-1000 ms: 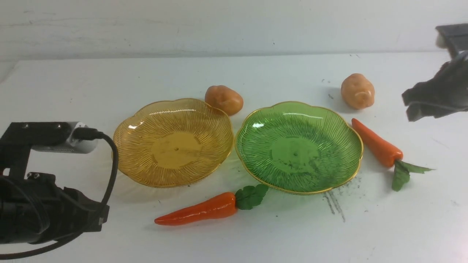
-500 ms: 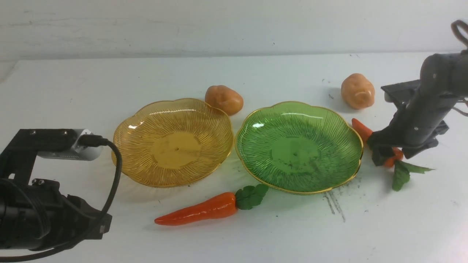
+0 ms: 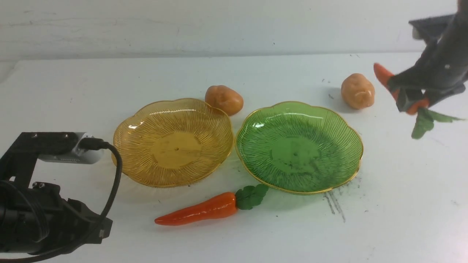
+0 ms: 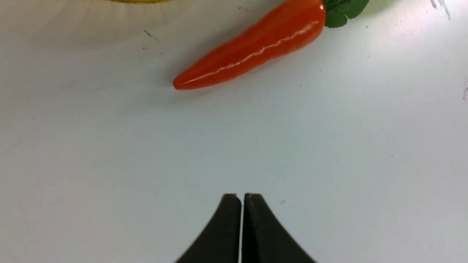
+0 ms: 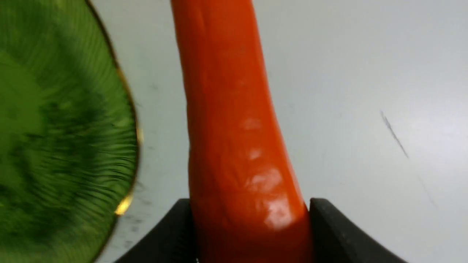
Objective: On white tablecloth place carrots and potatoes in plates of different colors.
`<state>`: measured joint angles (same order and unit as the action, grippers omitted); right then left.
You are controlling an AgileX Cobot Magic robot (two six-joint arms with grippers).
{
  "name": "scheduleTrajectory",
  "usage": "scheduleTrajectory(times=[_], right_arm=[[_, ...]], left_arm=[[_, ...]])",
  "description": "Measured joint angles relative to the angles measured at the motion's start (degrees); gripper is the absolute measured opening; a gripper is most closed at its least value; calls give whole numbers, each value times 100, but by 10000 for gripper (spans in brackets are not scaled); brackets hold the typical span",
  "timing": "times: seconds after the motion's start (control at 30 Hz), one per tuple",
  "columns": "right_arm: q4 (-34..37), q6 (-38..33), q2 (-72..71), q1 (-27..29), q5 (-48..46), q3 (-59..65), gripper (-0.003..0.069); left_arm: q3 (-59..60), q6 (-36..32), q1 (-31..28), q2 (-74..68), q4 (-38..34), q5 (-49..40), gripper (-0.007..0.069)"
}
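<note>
My right gripper (image 3: 408, 98) is shut on a carrot (image 3: 383, 76) and holds it in the air at the far right, its green leaves (image 3: 424, 122) hanging below; in the right wrist view the carrot (image 5: 234, 128) is squeezed between both fingers (image 5: 332, 226). The second carrot (image 3: 199, 210) lies on the white tablecloth (image 3: 73, 87) in front of the two plates, also seen as the carrot (image 4: 252, 53) ahead of my shut, empty left gripper (image 4: 241, 197). The amber plate (image 3: 135, 153) and green plate (image 3: 340, 160) stand side by side, empty. One potato (image 3: 223, 99) sits behind the amber plate, another potato (image 3: 357, 91) behind the green plate.
The left arm (image 3: 40, 208) with its wrist camera and cable fills the near left corner. Dark scuff streaks (image 3: 334, 202) mark the cloth in front of the green plate. A pale wall (image 3: 219, 25) bounds the table at the back.
The right gripper came down onto the right carrot, closed on it and lifted it up off the cloth. The left arm sank slightly.
</note>
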<state>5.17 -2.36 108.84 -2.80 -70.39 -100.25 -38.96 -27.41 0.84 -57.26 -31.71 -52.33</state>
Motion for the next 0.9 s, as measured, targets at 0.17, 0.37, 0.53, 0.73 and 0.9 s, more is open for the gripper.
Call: scheduleTrajectory(times=[0.17,0.37,0.53,0.73,0.9], right_arm=[[1548,-281,-169,-339,-59,-49,360],[1386,-322,305,-1235,350,-49,360],[840,-177,761,-1628,630,-44,360],[545,-1,965,-1704,663,-44,387],[288,284,948,-1709,467,-44,536]], left_arm=[[0,0,0,0,0,0,-3],[0,0,0,6,0,-49,-3],[0,0,0,11,0,-198,-3],[0,0,0,11,0,-335,-3],[0,0,0,11,0,-428,-3]])
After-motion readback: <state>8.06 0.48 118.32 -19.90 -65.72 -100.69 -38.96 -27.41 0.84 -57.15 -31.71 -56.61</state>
